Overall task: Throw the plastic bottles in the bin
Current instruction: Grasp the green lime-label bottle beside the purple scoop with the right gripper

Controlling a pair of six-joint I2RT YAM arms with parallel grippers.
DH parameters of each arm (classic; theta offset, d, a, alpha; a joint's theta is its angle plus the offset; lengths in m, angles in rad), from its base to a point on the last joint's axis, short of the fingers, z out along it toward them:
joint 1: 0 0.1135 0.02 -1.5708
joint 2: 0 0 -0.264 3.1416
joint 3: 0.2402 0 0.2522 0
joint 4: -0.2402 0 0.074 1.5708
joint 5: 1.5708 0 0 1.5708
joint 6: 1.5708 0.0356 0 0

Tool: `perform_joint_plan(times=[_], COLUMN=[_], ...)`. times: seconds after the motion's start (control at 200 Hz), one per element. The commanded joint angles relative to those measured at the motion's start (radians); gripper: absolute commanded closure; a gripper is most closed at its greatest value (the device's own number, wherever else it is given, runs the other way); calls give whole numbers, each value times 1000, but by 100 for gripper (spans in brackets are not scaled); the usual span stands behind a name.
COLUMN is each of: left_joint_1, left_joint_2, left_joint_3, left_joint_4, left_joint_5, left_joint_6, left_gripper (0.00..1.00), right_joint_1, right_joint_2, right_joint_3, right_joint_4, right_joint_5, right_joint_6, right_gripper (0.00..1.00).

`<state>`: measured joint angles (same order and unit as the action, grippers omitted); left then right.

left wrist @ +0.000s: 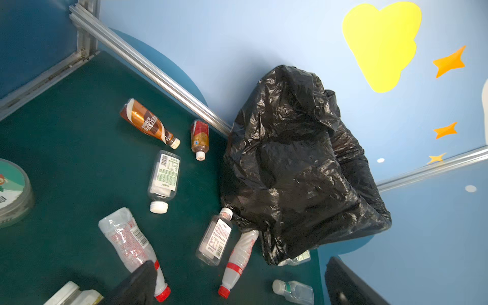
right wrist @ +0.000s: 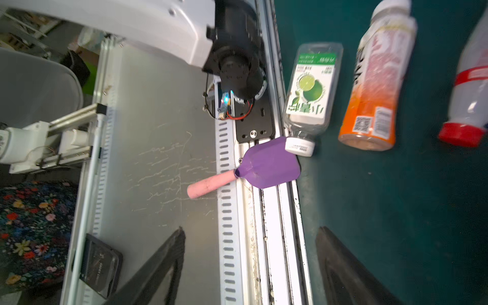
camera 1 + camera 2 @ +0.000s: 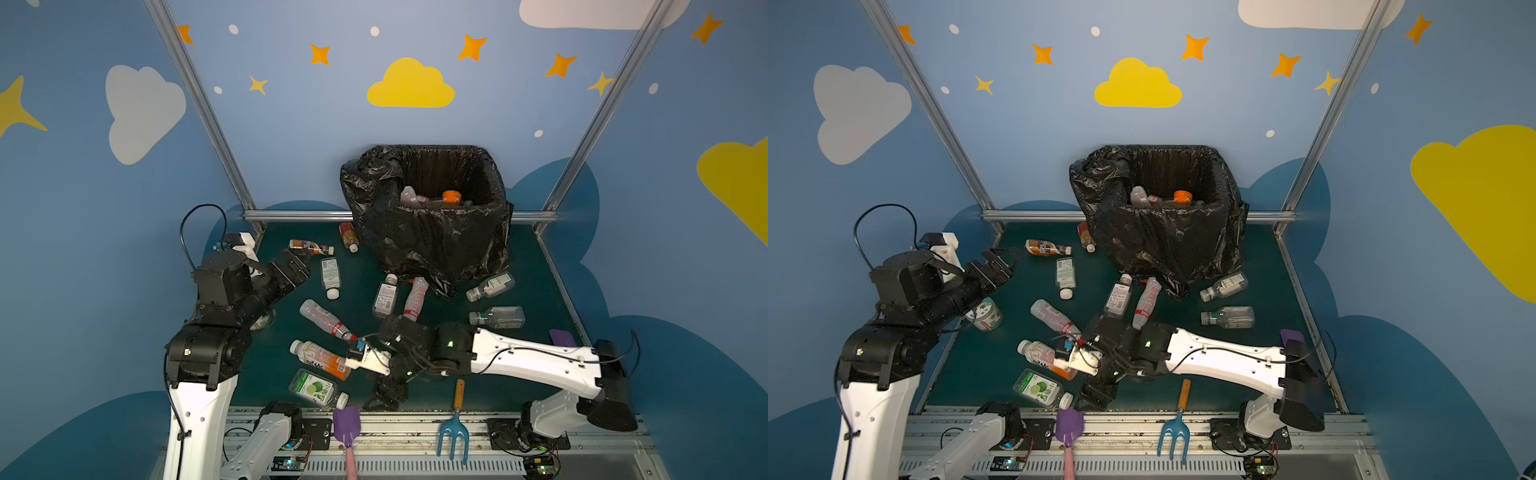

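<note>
In front of the bin (image 3: 436,232), the plastic bottles (image 3: 384,295): ten or so lie on their sides on the dark green table (image 3: 361,270). Two touch the bin's foot, others lie to either side of it, and three lie well out from it.
Inside the bin: a few bottles rest at the bottom, an orange one among them.
Lime-label bottle (image 2: 311,89): the farthest from the bin, clear and flat-sided. Its white cap touches the blade of a purple shovel (image 2: 269,166), and an orange-label bottle (image 2: 375,87) lies just beside it on the bin side.
Likely handling: the bottles look like thin, mostly empty plastic, so probably very light, smooth and quick to roll or pop out of a hard pinch. The walls may dent.
Where to hold: I judge the best place is across the middle of the body, at the label, not at the tapering neck or cap.
Right gripper (image 2: 250,232): the arm stretches low across the table, far from the bin, with the wrist bent down. The fingers point at the near rail (image 3: 415,415), just beside the lime-label bottle. The jaws are spread with nothing between them.
Left gripper (image 3: 1011,264): it is raised off the table to the left of the bin, forearm angled toward it, over the bottles on that side. The jaws are spread wide and empty.
Not bottles: a round jar (image 3: 986,316) sits under the left arm, and a blue rake (image 3: 455,432) lies across the near rail.
</note>
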<state>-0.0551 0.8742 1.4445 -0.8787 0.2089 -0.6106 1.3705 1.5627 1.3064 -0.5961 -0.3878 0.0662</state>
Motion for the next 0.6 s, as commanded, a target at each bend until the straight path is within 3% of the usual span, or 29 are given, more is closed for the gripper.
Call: perform_joint_plan(times=[0.0,0.155,0.295,0.591], left_joint_1=[-1,-2,-1,0], left_joint_2=[-31,-25,-55,-96], left_joint_3=[56,162,137,108], left_joint_4=[-45,-202,-225,-258], left_joint_5=[88,80,95,144], left_joint_6=[-20,50,64,75], left_gripper=[1,2,1,1], right_joint_1=[76,148,177,182], right_joint_2=[112,307,453,553], right_joint_3=[62,232,367,469], right_joint_4=[-33,-110,-156,-190], right_joint_5=[86,180,276,490], right_joint_6=[27,53,101,204], right_gripper=[27,29,31,28])
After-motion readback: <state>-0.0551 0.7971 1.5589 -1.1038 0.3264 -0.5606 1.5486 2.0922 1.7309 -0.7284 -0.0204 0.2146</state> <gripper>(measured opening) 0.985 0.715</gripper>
